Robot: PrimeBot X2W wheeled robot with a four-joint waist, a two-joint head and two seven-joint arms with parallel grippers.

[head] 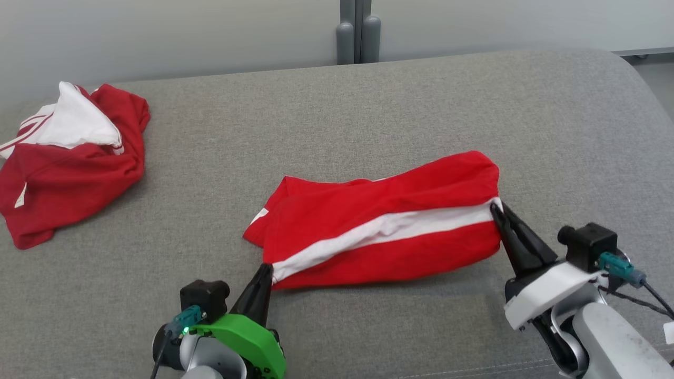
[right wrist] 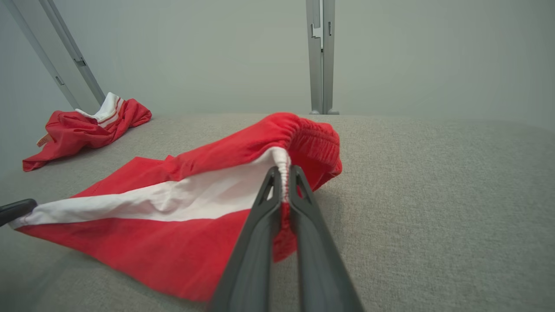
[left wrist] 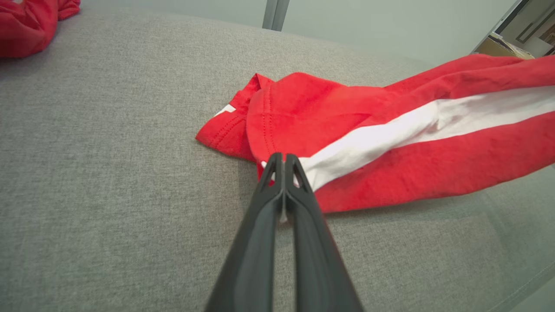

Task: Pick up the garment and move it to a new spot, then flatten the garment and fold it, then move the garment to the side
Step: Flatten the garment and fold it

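Observation:
The garment (head: 384, 226) is a pair of red shorts with a white side stripe, lying stretched across the middle of the grey cushion. My left gripper (head: 267, 267) is shut on the hem end of the white stripe at the garment's lower left corner; the left wrist view has that gripper (left wrist: 284, 157) pinching the garment (left wrist: 390, 147) there. My right gripper (head: 496, 206) is shut on the elastic waistband at the right end, where the stripe ends. In the right wrist view that gripper (right wrist: 282, 170) clamps the gathered waistband of the garment (right wrist: 182, 199), which is raised slightly off the cushion.
A second red and white piece of clothing (head: 63, 158) lies crumpled at the far left of the grey cushion (head: 368, 105). Behind the cushion stand a pale wall and a grey post (head: 359, 31). The cushion's rounded corner (head: 626, 68) falls away at the far right.

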